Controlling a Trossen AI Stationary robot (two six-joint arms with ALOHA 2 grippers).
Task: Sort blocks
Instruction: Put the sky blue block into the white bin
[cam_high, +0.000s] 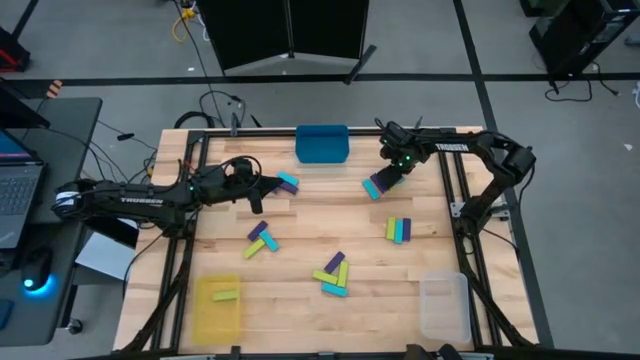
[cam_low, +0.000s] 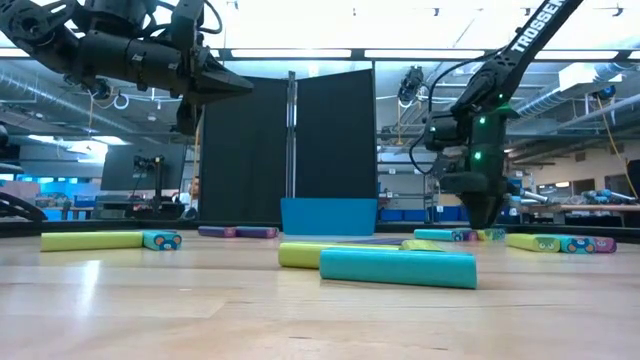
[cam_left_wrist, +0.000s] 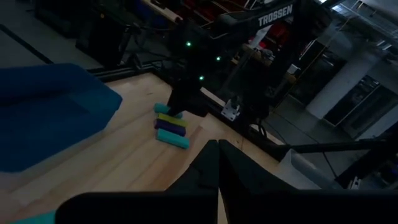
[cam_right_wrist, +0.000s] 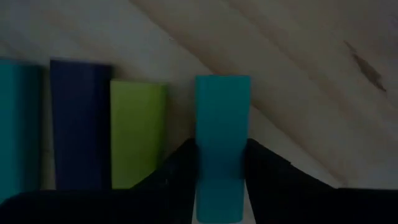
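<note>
My right gripper (cam_high: 386, 179) is low over the far right of the table, shut on a cyan block (cam_high: 375, 188). Its wrist view shows that block (cam_right_wrist: 222, 124) between the fingers, with a row of lime, purple and cyan blocks (cam_right_wrist: 137, 130) beyond it. My left gripper (cam_high: 268, 184) hovers shut and empty, high above the table (cam_low: 240, 88), beside a cyan-and-purple pair (cam_high: 288, 183). Loose clusters of blocks lie flat on the table at left centre (cam_high: 262, 238), near centre (cam_high: 333, 274) and right (cam_high: 398, 230). One lime block (cam_high: 225, 296) lies in the yellow bin. My right gripper pinches the cyan block between its two fingers (cam_right_wrist: 180, 168), which lie along the block's long sides at its near end (cam_right_wrist: 221, 177). The block's far end (cam_right_wrist: 222, 87) sticks out past the fingertips. The fingers slant down from above. I cannot tell whether the block touches the table.
A blue bin (cam_high: 322, 144) stands at the far edge, a yellow bin (cam_high: 205, 318) at the near left corner, a clear bin (cam_high: 445, 306) at the near right corner. Black rails (cam_high: 458, 190) frame the table. Bare wood shows between the clusters.
</note>
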